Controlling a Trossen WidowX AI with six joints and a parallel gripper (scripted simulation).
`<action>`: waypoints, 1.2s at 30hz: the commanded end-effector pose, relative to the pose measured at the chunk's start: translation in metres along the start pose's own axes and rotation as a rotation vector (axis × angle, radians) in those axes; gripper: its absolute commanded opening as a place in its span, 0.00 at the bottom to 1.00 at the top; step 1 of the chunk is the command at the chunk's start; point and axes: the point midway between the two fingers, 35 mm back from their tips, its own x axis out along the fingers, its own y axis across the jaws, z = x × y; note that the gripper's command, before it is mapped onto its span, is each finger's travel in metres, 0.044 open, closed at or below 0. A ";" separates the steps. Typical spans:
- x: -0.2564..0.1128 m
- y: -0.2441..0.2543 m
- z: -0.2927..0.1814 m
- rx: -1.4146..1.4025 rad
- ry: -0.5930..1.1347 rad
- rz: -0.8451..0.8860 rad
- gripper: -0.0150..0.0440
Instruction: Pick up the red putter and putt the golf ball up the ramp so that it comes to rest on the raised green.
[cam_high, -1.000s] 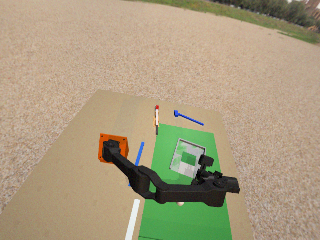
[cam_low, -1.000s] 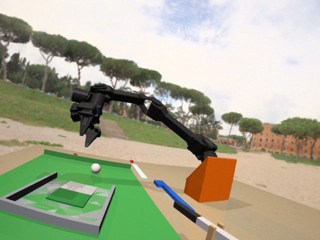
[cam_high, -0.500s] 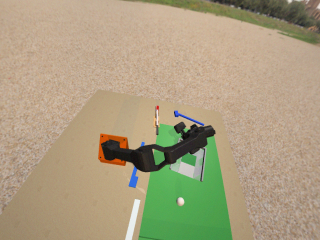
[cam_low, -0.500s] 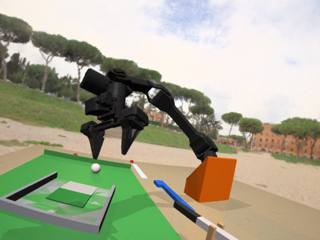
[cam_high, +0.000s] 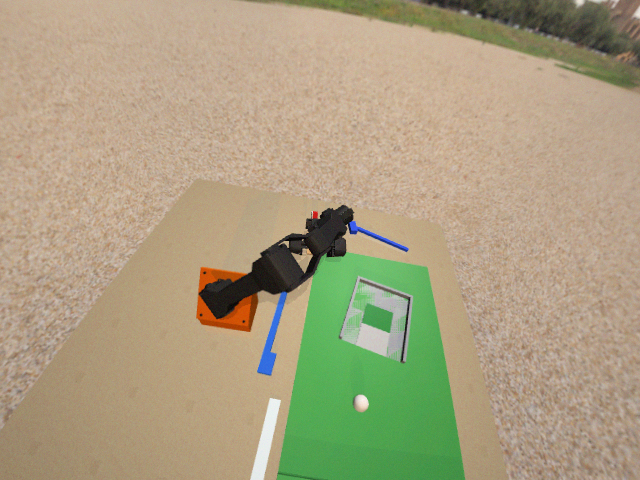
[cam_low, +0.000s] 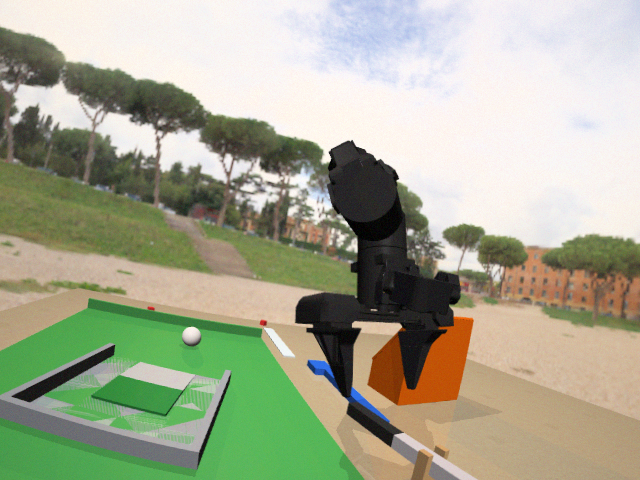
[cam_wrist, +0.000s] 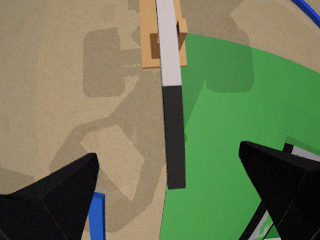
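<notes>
The putter has a red head, a white shaft and a black grip. It lies on a wooden rest; its head is outside the exterior view and wrist views. My gripper is open and empty, above the black grip end, with one finger to each side of it in the wrist view. The white golf ball lies on the green mat, before the pale ramp and the dark green square.
A grey wall borders the raised area on three sides. One blue club lies beside the orange base. Another blue club lies behind the mat. A white strip lies beside the mat.
</notes>
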 end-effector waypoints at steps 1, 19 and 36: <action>0.003 -0.004 -0.001 -0.007 -0.006 -0.015 1.00; 0.046 -0.004 -0.010 -0.007 -0.004 -0.016 1.00; 0.064 -0.006 -0.015 0.000 -0.007 -0.017 0.96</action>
